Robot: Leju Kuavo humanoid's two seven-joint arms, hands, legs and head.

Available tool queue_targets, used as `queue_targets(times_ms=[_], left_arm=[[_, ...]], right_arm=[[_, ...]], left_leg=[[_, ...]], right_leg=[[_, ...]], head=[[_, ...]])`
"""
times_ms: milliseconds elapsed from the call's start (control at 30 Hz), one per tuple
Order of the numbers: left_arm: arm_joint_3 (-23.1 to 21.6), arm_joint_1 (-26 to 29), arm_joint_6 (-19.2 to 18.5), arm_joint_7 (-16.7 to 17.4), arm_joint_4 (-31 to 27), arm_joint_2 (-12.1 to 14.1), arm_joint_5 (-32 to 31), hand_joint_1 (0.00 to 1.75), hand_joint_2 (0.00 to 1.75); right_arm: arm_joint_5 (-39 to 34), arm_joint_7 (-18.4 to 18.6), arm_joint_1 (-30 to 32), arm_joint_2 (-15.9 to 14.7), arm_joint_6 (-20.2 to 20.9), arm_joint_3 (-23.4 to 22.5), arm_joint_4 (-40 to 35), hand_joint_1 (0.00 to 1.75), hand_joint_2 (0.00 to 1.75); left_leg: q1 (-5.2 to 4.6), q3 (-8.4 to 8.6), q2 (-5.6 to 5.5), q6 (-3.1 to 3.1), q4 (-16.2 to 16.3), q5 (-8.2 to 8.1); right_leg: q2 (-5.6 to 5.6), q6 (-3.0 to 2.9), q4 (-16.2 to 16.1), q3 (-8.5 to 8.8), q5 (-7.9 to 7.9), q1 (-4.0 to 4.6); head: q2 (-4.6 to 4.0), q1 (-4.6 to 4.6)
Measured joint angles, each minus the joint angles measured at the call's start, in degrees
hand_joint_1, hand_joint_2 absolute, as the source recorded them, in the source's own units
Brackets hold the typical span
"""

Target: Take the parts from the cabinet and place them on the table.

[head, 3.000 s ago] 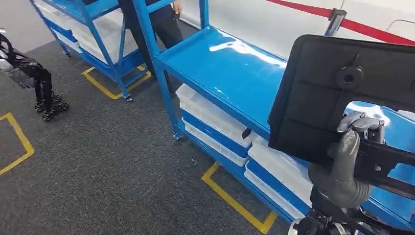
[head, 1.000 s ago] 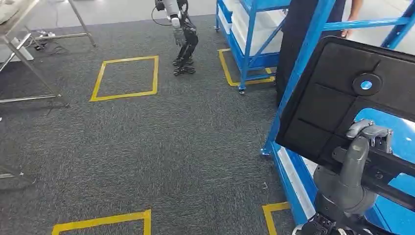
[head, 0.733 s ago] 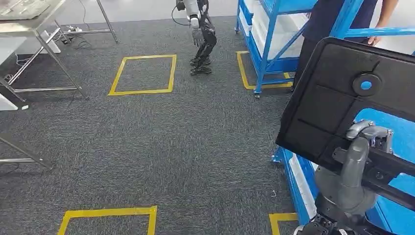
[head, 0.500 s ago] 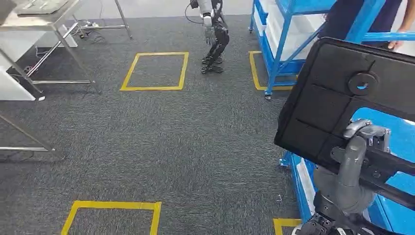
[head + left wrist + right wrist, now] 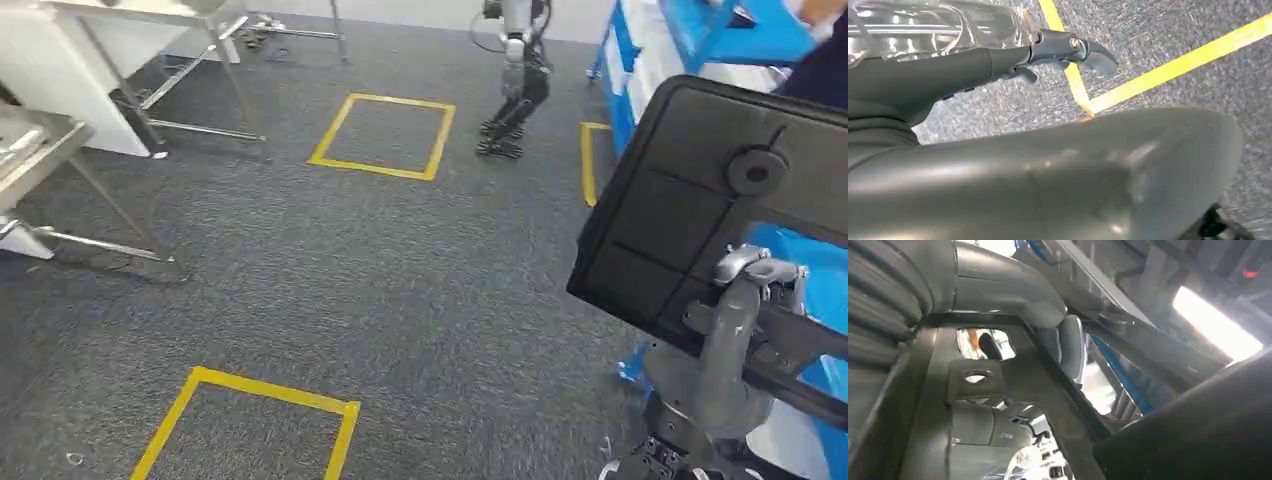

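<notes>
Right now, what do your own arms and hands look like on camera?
The right hand has a thick matte grey thumb, a shiny metal bracket and a rounded grey wrist; in its wrist view, a grey ribbed cover. The left hand shows a dark smooth cover, a bluish-grey metal finger with a screw, and a reflective silver arm shell.

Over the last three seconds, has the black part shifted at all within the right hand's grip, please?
No. The black part sits against the right hand just as before; only the background swung as the robot turned.
</notes>
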Motion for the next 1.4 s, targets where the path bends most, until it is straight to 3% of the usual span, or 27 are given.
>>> queue_targets(times_ms=[33, 100, 133, 167, 300, 333, 367, 400, 467, 500, 533, 600, 633, 667, 800, 833, 900, 967, 1000, 1033, 1100, 1133, 1167, 1200, 1233, 1333, 1400], left_arm=[[-0.02, 0.20, 0.00, 0.00, 0.00, 0.00, 0.02, 0.00, 0.00], [-0.02, 0.34, 0.00, 0.00, 0.00, -0.02, 0.02, 0.00, 0.00], [-0.02, 0.30, 0.00, 0.00, 0.00, 0.00, 0.02, 0.00, 0.00], [0.00, 0.17, 0.00, 0.00, 0.00, 0.02, 0.02, 0.00, 0.00], [-0.02, 0.54, 0.00, 0.02, 0.00, 0.04, 0.02, 0.00, 0.00], [-0.04, 0.65, -0.02, 0.02, 0.00, -0.02, 0.02, 0.00, 0.00], [-0.09, 0.60, -0.07, 0.02, 0.00, -0.09, 0.00, 0.00, 0.00], [-0.11, 0.30, -0.07, 0.04, 0.00, -0.07, 0.00, 0.00, 0.00], [-0.11, 0.13, -0.09, 0.28, 0.00, -0.07, -0.02, 0.00, 0.00], [-0.13, 0.21, -0.09, 0.35, 0.00, -0.07, 0.00, 0.00, 0.00], [-0.13, 0.43, -0.18, 0.39, 0.00, -0.07, 0.00, 0.00, 0.00], [-0.15, 0.59, -0.18, 0.61, 0.00, -0.07, 0.00, 0.00, 0.00], [-0.15, 0.54, -0.17, 0.61, 0.00, -0.07, 0.00, 0.00, 0.00], [-0.15, 0.48, -0.17, 0.61, 0.00, -0.07, 0.02, 0.00, 0.00], [-0.17, 0.42, -0.18, 0.79, 0.02, 0.04, 0.09, 0.00, 0.00], [-0.17, 0.53, -0.17, 0.87, 0.02, 0.04, 0.07, 0.00, 0.00], [-0.17, 0.38, -0.17, 0.90, 0.02, 0.09, -0.02, 0.00, 0.00], [-0.15, 0.02, -0.17, 0.90, 0.00, 0.09, -0.04, 0.00, 0.00], [-0.17, 0.04, -0.17, 0.94, 0.00, 0.09, -0.04, 0.00, 0.00], [-0.17, 0.13, -0.22, 0.96, 0.00, 0.09, -0.04, 0.00, 0.00], [-0.17, 0.43, -0.26, 0.98, 0.00, 0.09, -0.04, 0.00, 0.00], [-0.17, 0.41, -0.26, 0.98, 0.02, 0.09, -0.07, 0.00, 0.00], [-0.17, 0.38, -0.26, 0.98, 0.02, 0.09, -0.07, 0.00, 0.00], [-0.17, 0.22, -0.26, 1.00, 0.02, 0.11, -0.07, 0.00, 0.00], [-0.17, 0.26, -0.28, 1.07, 0.02, 0.11, -0.09, 0.00, 0.00], [-0.28, 0.74, -0.33, 1.38, 0.04, 0.37, -0.11, 0.00, 0.00], [-0.44, 0.70, -0.39, 1.40, 0.04, 0.28, -0.26, 0.00, 0.00]], right_arm=[[-0.02, 0.00, 0.00, 0.00, 0.00, -0.02, 0.00, 1.75, 1.75], [-0.11, 0.00, 0.00, 0.00, 0.00, -0.11, 0.00, 1.75, 1.75], [-0.15, 0.00, -0.01, 0.02, 0.00, -0.15, 0.00, 1.75, 1.75], [-0.15, -0.07, -0.01, 0.00, 0.00, -0.15, 0.00, 1.75, 1.75], [-0.17, -0.09, -0.10, 0.02, 0.00, -0.22, -0.04, 1.75, 1.75], [-0.17, -0.09, -0.09, 0.00, 0.00, -0.22, -0.04, 1.75, 1.75], [-0.17, -0.11, -0.07, 0.02, 0.00, -0.22, -0.04, 1.75, 1.75], [-0.17, -0.20, -0.01, 0.02, 0.00, -0.22, -0.07, 1.75, 1.75], [-0.24, -0.24, 0.11, 0.02, 0.00, -0.22, -0.07, 1.75, 1.75], [-0.28, -0.24, 0.13, 0.02, 0.00, -0.22, -0.04, 1.75, 1.75], [-0.28, -0.26, 0.15, 0.02, 0.00, -0.22, -0.04, 1.75, 1.75], [-0.31, -0.35, 0.14, 0.02, 0.02, -0.22, -0.04, 1.75, 1.75], [-0.31, -0.35, 0.14, 0.02, 0.02, -0.22, -0.04, 1.75, 1.75], [-0.31, -0.37, 0.13, 0.02, 0.02, -0.24, -0.07, 1.75, 1.75], [-0.33, -0.61, 0.09, 0.02, 0.02, -0.24, -0.06, 1.75, 1.75], [-0.33, -0.65, 0.14, 0.02, 0.04, -0.28, -0.07, 1.75, 1.75], [-0.33, -0.85, 0.12, 0.02, 0.20, -0.35, -0.07, 1.75, 1.75], [-0.48, -0.87, 0.44, 0.02, 0.20, -0.44, -0.02, 1.75, 1.75], [-0.48, -0.96, 0.51, 0.02, 0.20, -0.44, -0.02, 1.75, 1.75], [-0.48, -0.96, 0.51, 0.02, 0.20, -0.44, -0.02, 1.75, 1.75], [-0.48, -0.96, 0.51, 0.02, 0.20, -0.50, -0.02, 1.75, 1.75], [-0.48, -0.96, 0.51, 0.02, 0.20, -0.55, -0.02, 1.75, 1.75], [-0.50, -0.96, 0.50, 0.02, 0.20, -0.57, -0.02, 1.75, 1.75], [-0.48, -1.00, 0.51, 0.02, 0.20, -0.61, 0.00, 1.75, 1.75], [-0.57, -0.96, 0.51, 0.02, 0.20, -0.66, 0.00, 1.75, 1.75], [-0.57, -1.03, 0.43, 0.04, 0.20, -0.70, 0.00, 1.75, 1.75], [-0.57, -1.05, 0.51, 0.09, 0.20, -0.74, 0.00, 1.75, 1.75]], left_leg=[[0.08, 0.23, -0.86, -0.12, 0.03, -0.14], [0.40, 0.68, -2.57, -0.55, 0.31, -0.56], [0.51, 0.74, -3.38, -0.92, 0.71, -0.92], [0.27, 0.28, -4.08, -1.44, 1.20, -1.32], [0.78, -0.46, -5.82, -2.45, 1.21, -1.47], [0.93, -0.50, -4.90, -2.61, 1.88, -1.87], [0.64, -1.60, -1.57, -3.00, 4.51, -3.33], [0.78, -3.84, 0.14, -3.35, 8.71, -5.37], [1.02, -9.11, 1.45, -3.72, 18.26, -8.89], [1.10, -10.78, 1.61, -3.75, 20.87, -9.24], [1.12, -11.01, 1.72, -3.71, 20.46, -8.27], [1.05, -7.20, 2.39, -3.36, 12.07, -3.24], [0.82, -4.32, 3.87, -2.93, 6.24, -0.46], [0.30, -2.72, 7.09, -2.43, 2.45, 0.16], [-0.55, -2.83, 4.37, -1.55, 2.13, -0.36], [0.25, -2.05, 3.62, -1.10, 1.50, -0.03], [0.33, -1.65, 2.46, -0.38, 1.30, -0.04], [0.35, -1.58, 0.76, -0.08, 1.30, -0.21], [0.34, -1.52, -0.08, -0.06, 1.32, -0.26], [0.34, -1.38, -0.93, -0.06, 1.34, -0.31], [0.53, -0.88, -2.67, -0.35, 1.41, -0.55], [0.67, -0.56, -3.62, -0.62, 1.45, -0.73], [0.72, -0.57, -4.36, -0.92, 1.53, -0.92], [0.50, -0.86, -4.92, -1.23, 1.84, -1.04], [0.44, -1.23, -5.45, -1.60, 1.89, -0.99], [0.90, -1.60, -6.84, -2.43, 1.86, -0.98], [0.57, -3.52, -0.92, -3.09, 6.45, -3.73]], right_leg=[[0.00, 0.07, -1.42, 0.05, 1.74, -0.09], [0.52, 0.19, -10.34, 3.50, 7.49, -0.27], [2.57, 0.43, -15.79, 5.78, 10.32, -0.61], [5.66, 0.44, -17.52, 6.52, 9.35, -0.93], [2.99, -1.42, -17.77, 6.55, 9.45, -0.26], [2.20, -1.73, -17.98, 6.81, 9.49, -0.49], [1.55, -2.17, -18.01, 7.07, 9.27, -0.45], [0.81, -2.46, -18.01, 7.26, 9.07, -0.31], [-0.82, -2.62, -18.00, 7.52, 8.68, -0.02], [-1.56, -2.60, -18.00, 7.68, 8.50, 0.02], [-2.26, -2.56, -18.00, 7.92, 8.26, 0.06], [-3.67, -2.34, -18.00, 8.76, 7.64, 0.10], [-4.36, -2.14, -18.01, 9.35, 7.26, 0.13], [-4.84, -1.92, -18.03, 9.74, 6.94, 0.20], [-7.10, -0.70, -18.44, 10.56, 6.02, 0.55], [-6.57, -0.21, -18.28, 10.79, 5.59, 0.25], [-1.17, -0.27, -13.18, 8.68, 2.88, 0.08], [-0.04, -0.12, -3.08, 2.94, -1.29, 0.10], [0.01, -0.05, 0.26, 0.73, -2.02, 0.10], [0.02, -0.01, 0.82, -0.26, -1.07, 0.09], [0.35, 0.01, -6.09, 2.08, 4.29, -0.06], [1.40, 0.00, -12.14, 4.65, 7.64, -0.24], [4.05, 0.08, -16.40, 6.38, 9.41, -0.57], [6.01, 0.07, -17.24, 6.53, 9.06, -0.66], [4.54, -0.54, -17.48, 6.36, 9.34, -0.62], [2.69, -1.73, -17.77, 6.51, 9.53, -0.58], [1.22, -2.42, -17.84, 6.92, 9.30, -0.32]], head=[[0.00, 0.02], [0.00, 0.02], [0.00, 0.07], [0.00, 0.07], [0.00, 0.04], [0.00, 0.07], [0.00, -0.28], [0.00, -0.42], [0.00, -0.41], [0.00, -0.48], [0.00, -0.46], [0.00, -0.50], [0.00, -0.50], [0.00, -0.50], [0.00, -0.41], [0.00, -0.42], [0.00, -0.33], [0.00, -0.13], [0.00, -0.13], [0.00, -0.13], [0.00, -0.11], [0.00, -0.11], [0.00, -0.11], [0.00, -0.09], [0.00, -0.07], [0.00, -0.11], [0.00, -0.59]])
